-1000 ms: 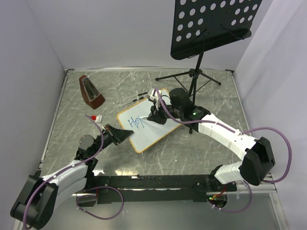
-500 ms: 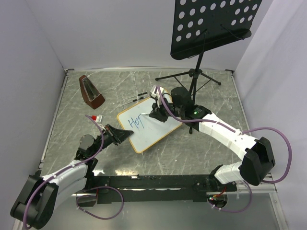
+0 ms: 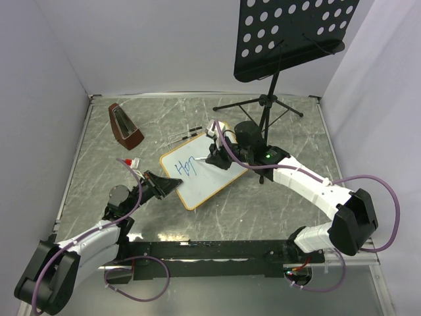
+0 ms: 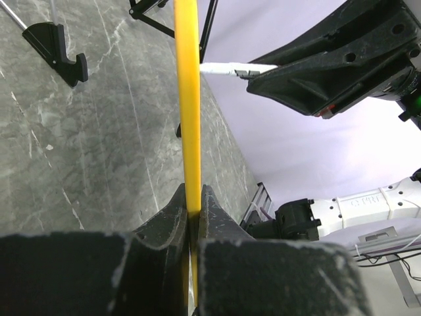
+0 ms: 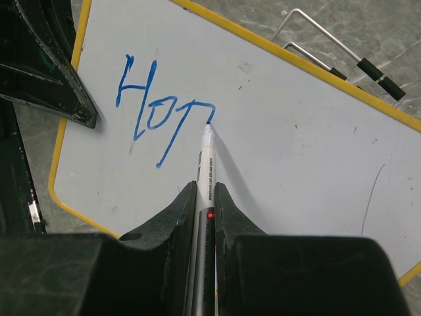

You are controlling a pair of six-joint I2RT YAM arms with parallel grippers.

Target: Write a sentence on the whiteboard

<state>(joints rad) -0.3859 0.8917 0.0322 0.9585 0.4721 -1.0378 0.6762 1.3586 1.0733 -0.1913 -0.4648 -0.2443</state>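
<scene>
The whiteboard [image 3: 212, 183] lies tilted mid-table, with a yellow-tan frame. Blue marker letters "Ho" and a partly drawn third letter [image 5: 158, 112] are on its left part; they also show in the top view [image 3: 190, 168]. My right gripper [image 5: 205, 197] is shut on a white marker [image 5: 206, 164], whose tip touches the board at the top stroke of the third letter. It hovers over the board in the top view [image 3: 212, 157]. My left gripper [image 4: 192, 209] is shut on the board's yellow edge [image 4: 187, 99], at the middle of the board's left side.
A black perforated music stand [image 3: 289, 33] on a tripod [image 3: 263, 105] stands at the back right, close behind my right arm. A brown metronome [image 3: 125, 125] stands at the back left. A small red-tipped object [image 3: 128, 161] lies left of the board. Wire feet [image 5: 329, 49] lie beyond the board's far edge.
My right gripper has moved the marker slightly toward the far side, and the third letter has gained a stroke. My left gripper has kept its hold without moving.
</scene>
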